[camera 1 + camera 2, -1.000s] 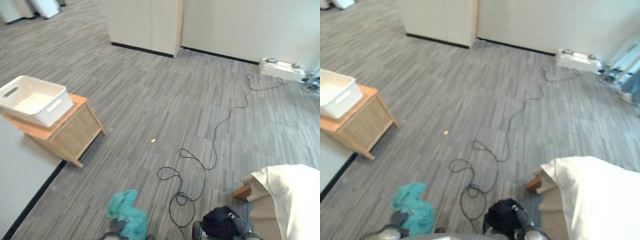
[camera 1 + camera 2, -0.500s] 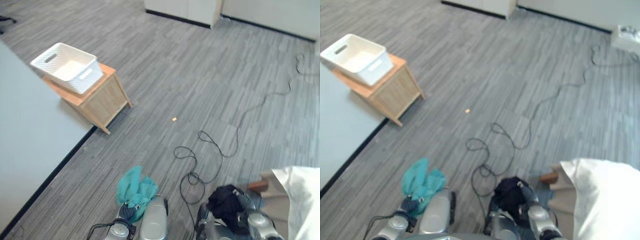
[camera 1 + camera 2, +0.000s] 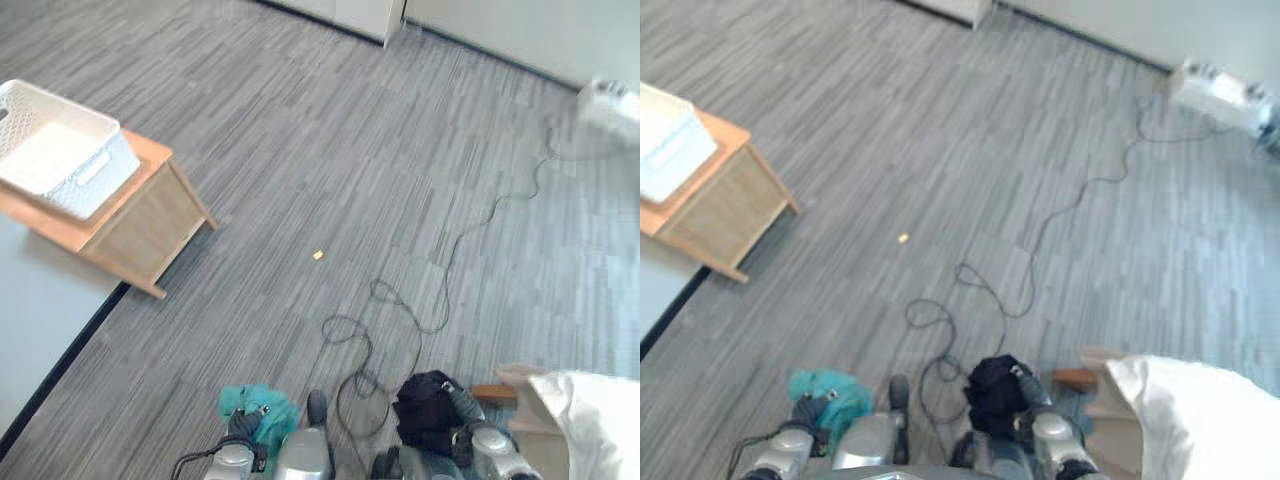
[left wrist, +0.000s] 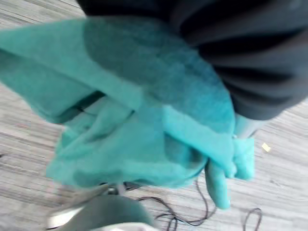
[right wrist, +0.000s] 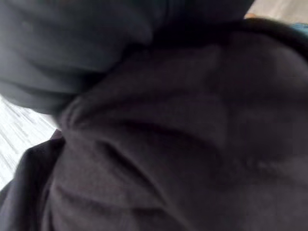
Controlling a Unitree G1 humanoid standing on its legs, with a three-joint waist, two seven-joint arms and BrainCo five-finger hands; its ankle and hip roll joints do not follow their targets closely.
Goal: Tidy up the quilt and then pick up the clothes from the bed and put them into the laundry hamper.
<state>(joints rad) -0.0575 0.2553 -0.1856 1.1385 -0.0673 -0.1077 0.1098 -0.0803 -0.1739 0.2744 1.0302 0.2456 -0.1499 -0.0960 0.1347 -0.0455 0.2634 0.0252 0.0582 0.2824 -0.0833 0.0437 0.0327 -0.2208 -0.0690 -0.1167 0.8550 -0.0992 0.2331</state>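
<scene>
Over on the left, a white woven plastic laundry hamper with cut-out handles point(image 3: 57, 162) is sitting on a low light-wood cabinet with an orange-brown top surface point(image 3: 128, 235), up against a pale wall panel point(image 3: 35, 340). It is waiting well apart from the robot, across a stretch of grey striped carpet floor point(image 3: 300, 150), so I judge that the clothes are being carried towards it and the dropping-in is not yet done.

Low in the head views, the left hand point(image 3: 243, 428) is holding a crumpled teal cloth garment point(image 3: 262, 412) close to the body; in its wrist view the teal folds point(image 4: 139, 125) are bunching over the dark cover and hanging below it, and the fingers seem to be curling into the cloth, gripping it so that nothing trails.

Just beside it, the right hand point(image 3: 462, 407) is clutching a bundled black cloth garment point(image 3: 425, 410). The dark grey fingers are pressing into the bundle, and the wrist view is showing dark cloth point(image 5: 183, 144) right up against the hand.

At the far right, the corner of a white quilt point(image 3: 600, 420) is draping over the edge of a bed with a tan wooden base point(image 3: 520, 395). The robot is facing away from it, both loads in hand.
</scene>
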